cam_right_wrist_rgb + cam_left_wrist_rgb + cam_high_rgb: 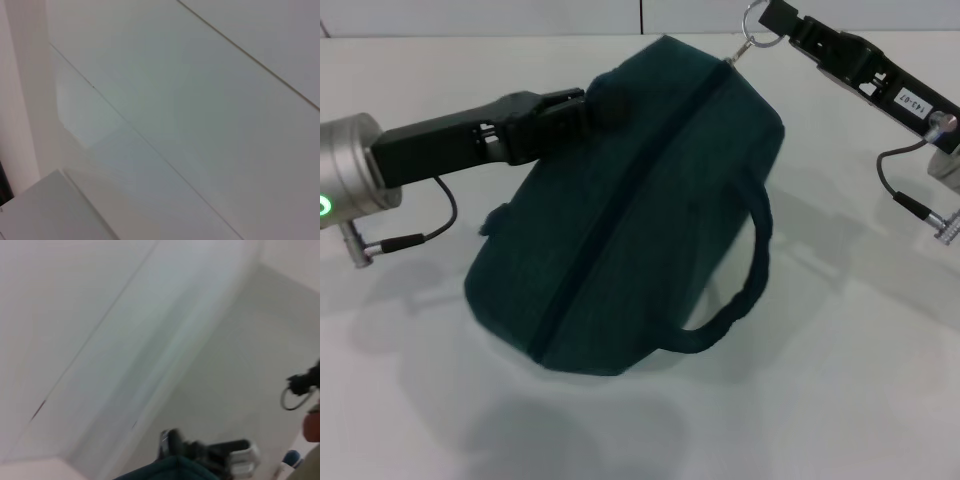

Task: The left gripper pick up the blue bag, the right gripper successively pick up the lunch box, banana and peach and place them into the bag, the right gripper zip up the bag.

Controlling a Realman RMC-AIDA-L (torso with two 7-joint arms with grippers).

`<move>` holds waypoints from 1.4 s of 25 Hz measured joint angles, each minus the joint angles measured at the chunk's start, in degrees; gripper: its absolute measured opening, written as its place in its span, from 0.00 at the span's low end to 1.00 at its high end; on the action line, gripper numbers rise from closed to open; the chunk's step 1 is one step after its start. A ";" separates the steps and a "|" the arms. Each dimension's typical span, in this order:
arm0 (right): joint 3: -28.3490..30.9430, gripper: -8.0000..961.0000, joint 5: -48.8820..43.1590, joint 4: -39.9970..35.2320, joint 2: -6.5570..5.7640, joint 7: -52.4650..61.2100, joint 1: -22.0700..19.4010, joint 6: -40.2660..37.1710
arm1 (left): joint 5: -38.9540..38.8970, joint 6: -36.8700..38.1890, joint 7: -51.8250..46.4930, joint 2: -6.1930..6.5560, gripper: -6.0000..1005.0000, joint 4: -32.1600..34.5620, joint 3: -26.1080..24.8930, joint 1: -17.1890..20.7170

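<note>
- Head view: the dark blue-green cloth bag (630, 215) is lifted and tilted above the white table (840, 400), and its shadow lies on the table under it
- The long zip (620, 215) along the bag's top looks closed, and the curved cloth handle (740, 290) hangs off one side
- The left gripper (582, 108), a black metal claw, is closed tight on the bag's upper edge
- The right gripper (765, 25), a black claw with a white label, pinches the small metal zip ring (753, 20) at the bag's far end
- Left wrist view: a bit of the bag (165, 471) shows at the edge, with the far-off right gripper (167, 440) beside it
- Right wrist view: only white wall panels (200, 100) and a white ledge (45, 210)
</note>
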 joint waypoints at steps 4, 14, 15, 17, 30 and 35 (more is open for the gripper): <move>0.53 0.02 -0.21 0.05 0.03 -0.34 -0.44 0.23 | -1.84 0.66 5.31 -0.11 0.14 -0.62 -0.07 1.35; 0.43 0.02 -0.40 0.19 0.23 -0.12 -1.34 6.90 | -2.02 0.68 5.54 -0.13 0.14 -1.80 0.00 1.35; 0.41 0.02 -0.40 0.21 0.28 -0.10 -1.32 7.17 | -2.02 0.69 5.54 -0.16 0.14 -1.81 0.00 1.41; 0.28 0.02 -0.43 0.22 0.32 -0.06 -1.14 7.78 | -2.02 0.72 5.50 -0.25 0.14 -1.82 -0.05 1.49; -1.32 0.13 -2.63 0.01 0.48 -0.33 0.36 11.02 | -3.38 -5.15 4.27 -0.70 0.14 -4.74 -0.10 1.30; -1.20 0.24 -2.63 -0.17 0.42 -0.56 -0.02 10.39 | -3.42 -6.24 4.26 -0.80 0.14 -4.88 -0.09 1.57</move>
